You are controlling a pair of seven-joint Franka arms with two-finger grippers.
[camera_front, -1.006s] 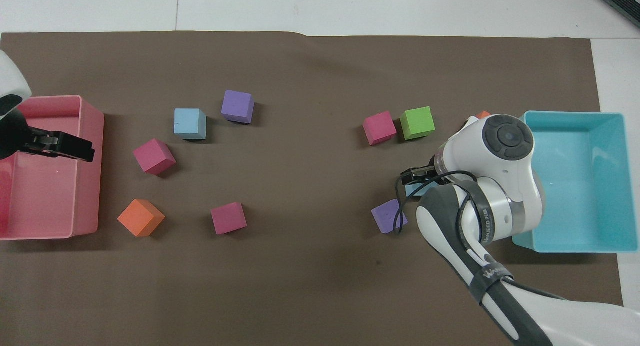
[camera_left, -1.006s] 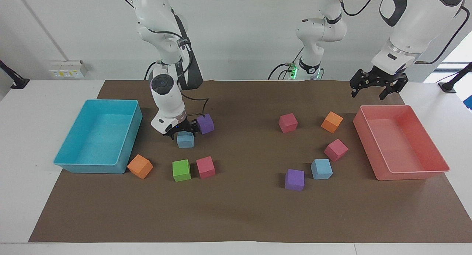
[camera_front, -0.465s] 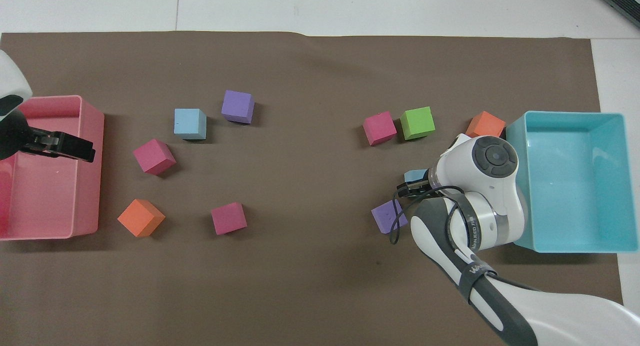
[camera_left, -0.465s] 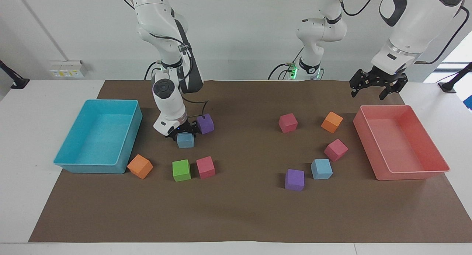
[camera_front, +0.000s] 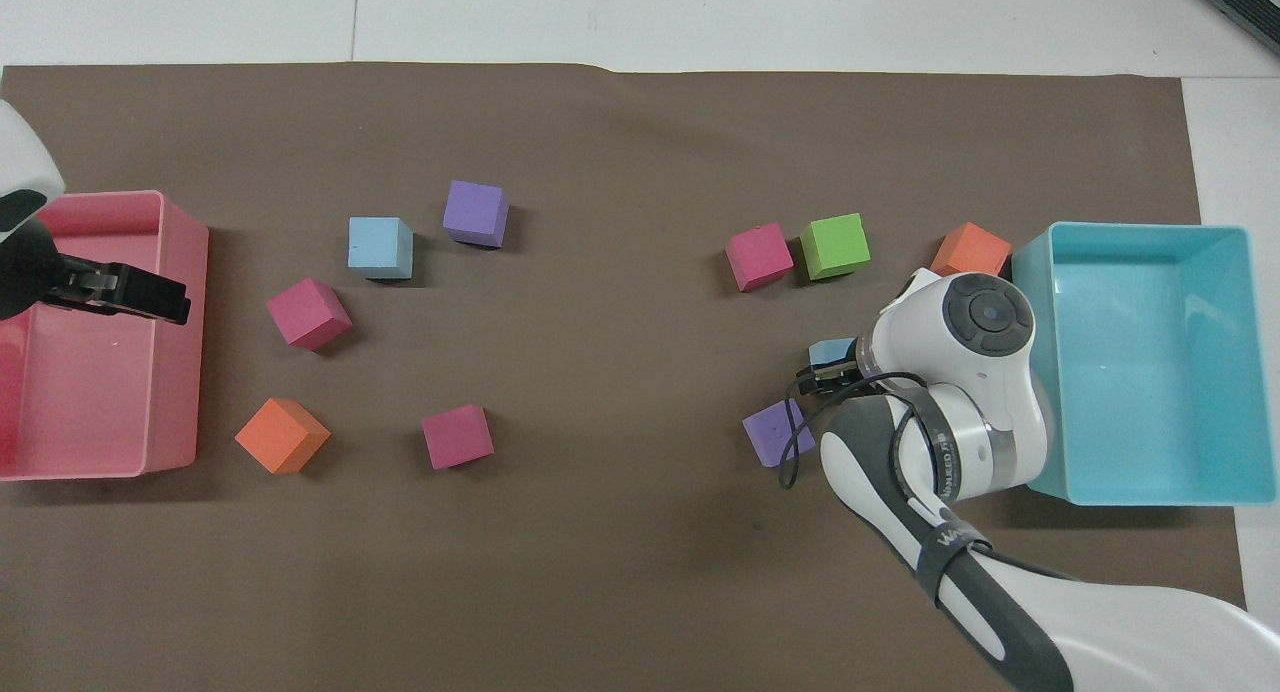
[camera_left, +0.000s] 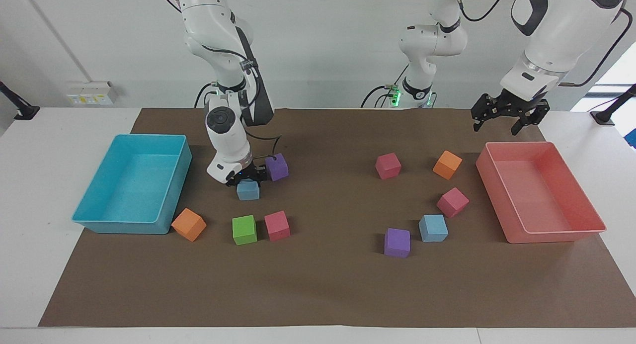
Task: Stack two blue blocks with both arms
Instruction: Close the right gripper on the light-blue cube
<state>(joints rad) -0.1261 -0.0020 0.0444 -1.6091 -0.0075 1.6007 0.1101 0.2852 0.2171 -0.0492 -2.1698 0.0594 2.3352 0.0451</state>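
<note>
While the right gripper (camera_left: 247,177) sat down on the blue block (camera_left: 248,190), I couldn't tell if its jaws had clamped; it needed a centred squeeze clear of the purple cube (camera_left: 277,166). Left gripper (camera_left: 507,116) waited released over the pink tray (camera_left: 546,234).

I am counting on my table: two blue blocks (camera_left: 248,190) (camera_left: 433,227); two purple cubes (camera_left: 277,166) (camera_left: 397,242); three pink cubes (camera_left: 277,225) (camera_left: 388,165) (camera_left: 452,202); two orange cubes (camera_left: 189,224) (camera_left: 447,164); one green cube (camera_left: 244,229); two trays, one turquoise (camera_left: 89,217), one pink (camera_left: 556,236); two arms, mine.
</note>
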